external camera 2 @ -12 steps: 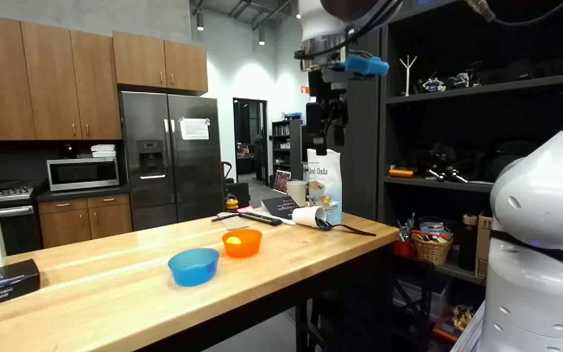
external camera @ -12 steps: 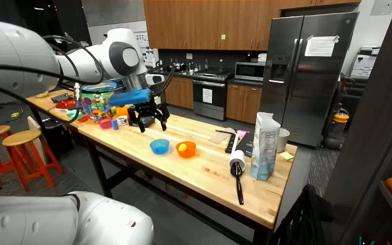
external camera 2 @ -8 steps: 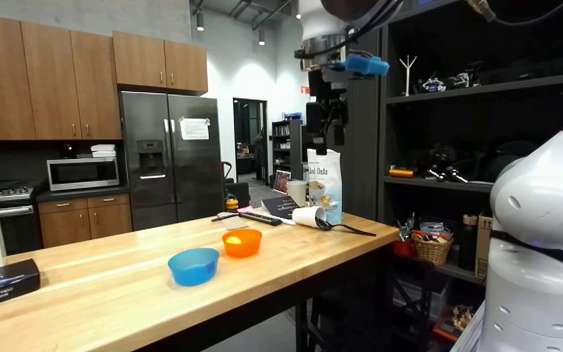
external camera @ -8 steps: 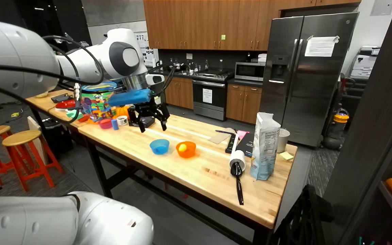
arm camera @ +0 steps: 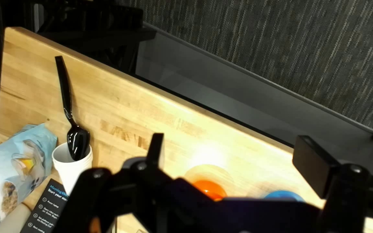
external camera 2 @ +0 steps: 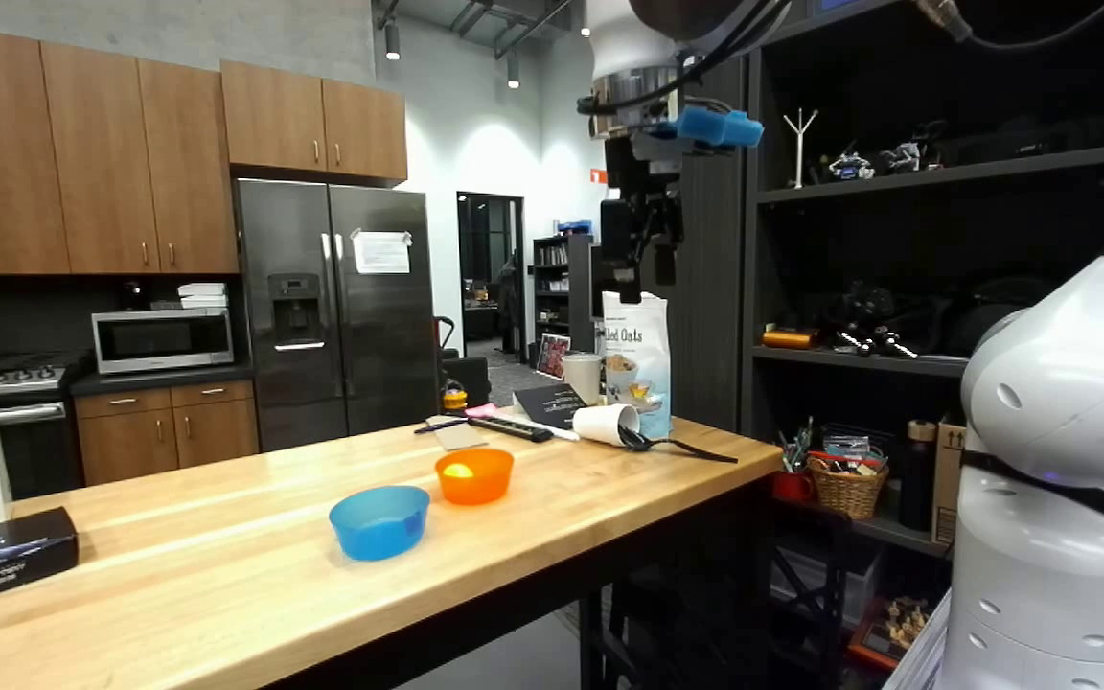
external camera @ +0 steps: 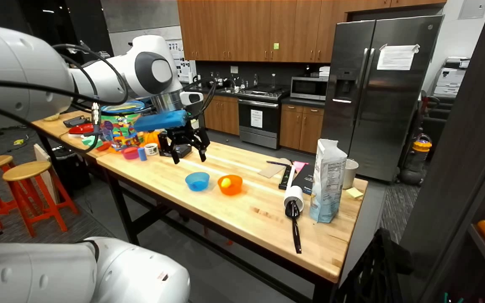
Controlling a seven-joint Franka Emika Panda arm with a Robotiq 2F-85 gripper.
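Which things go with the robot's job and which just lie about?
Likely in use, apparently nearest the open black gripper:
translucent blue plastic bowl
round orange plastic bowl
small yellow ball inside it

Probably just lying about:
shiny black plastic spoon
white cup on its side
tall blue-white oats bag

All our views share the counter (external camera: 263, 223).
Farther off, both exterior cameras face the refrigerator (external camera 2: 360, 326); the wrist one looks down past the end effector (arm camera: 230, 140).
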